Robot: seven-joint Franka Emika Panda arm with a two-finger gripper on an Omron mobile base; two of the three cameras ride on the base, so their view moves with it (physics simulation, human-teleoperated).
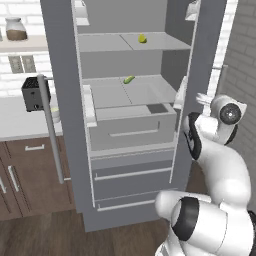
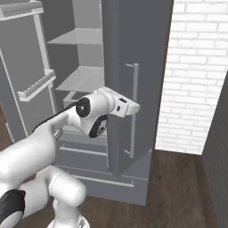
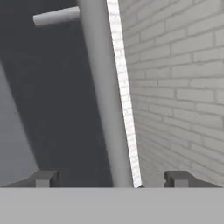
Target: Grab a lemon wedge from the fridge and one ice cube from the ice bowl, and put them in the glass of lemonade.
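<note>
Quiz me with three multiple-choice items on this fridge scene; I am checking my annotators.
1. Where is the gripper? A at the door handle; B in a drawer; C over the toaster.
2. How many small pieces lie on the fridge shelves? A one; B two; C four.
3. The gripper's jaws stand: A shut on the handle; B shut on a piece; C open.
Answers: 1 A, the bar rises between the fingertips; 2 B, a yellow piece and a green piece; 3 C, the tips stand wide apart, clear of the bar.

Fridge (image 1: 135,125) doors open; shelves reachable; door handle (image 3: 105,109) between fingers (image 3: 43,178).
</note>
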